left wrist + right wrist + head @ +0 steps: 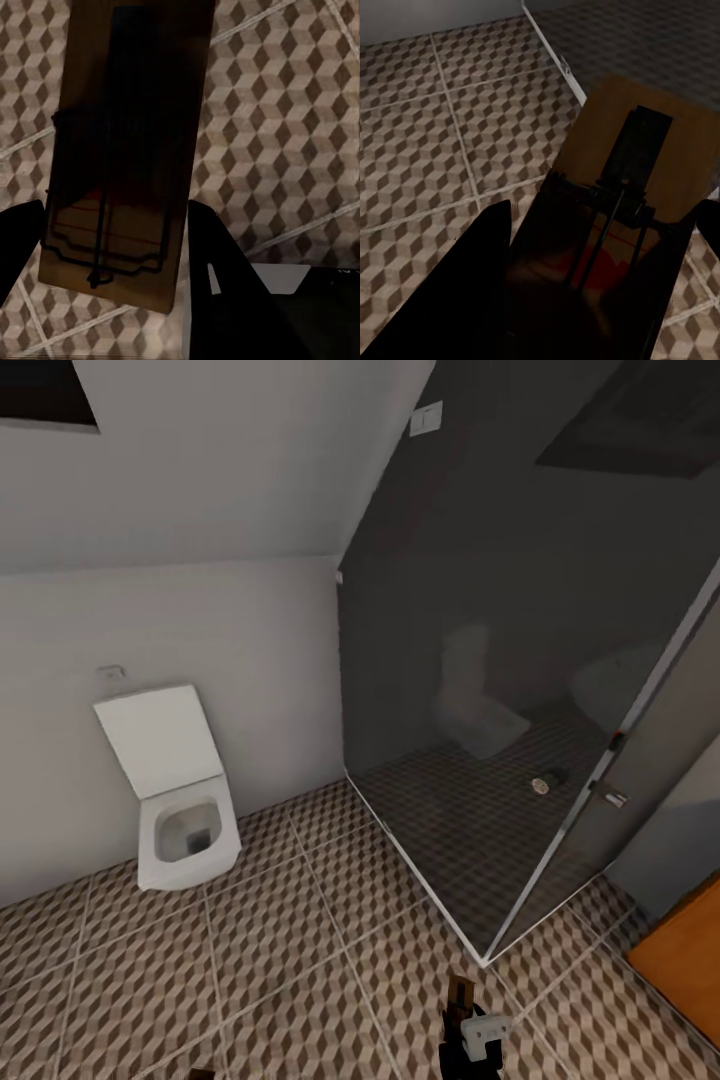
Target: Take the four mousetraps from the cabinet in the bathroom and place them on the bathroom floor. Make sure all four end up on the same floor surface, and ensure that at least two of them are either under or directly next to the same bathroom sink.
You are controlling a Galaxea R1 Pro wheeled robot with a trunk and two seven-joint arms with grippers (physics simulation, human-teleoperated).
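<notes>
My left gripper (112, 251) is shut on a mousetrap (124, 150), a flat wooden board with dark wire and a reddish spot, held above the cube-patterned bathroom floor (285, 112). My right gripper (592, 255) is shut on another mousetrap (641, 161), also over the tiles. In the head view the right gripper (468, 1028) sits at the bottom edge with its mousetrap (460, 994) sticking forward. An orange-brown wooden corner, apparently the cabinet (685, 960), shows at the lower right. The bathroom sink is out of view.
A white wall-hung toilet (185, 830) with its lid up stands at the left wall. A dark glass shower enclosure (500, 760) with a white floor rail fills the right half. Open tiled floor (300, 960) lies between them.
</notes>
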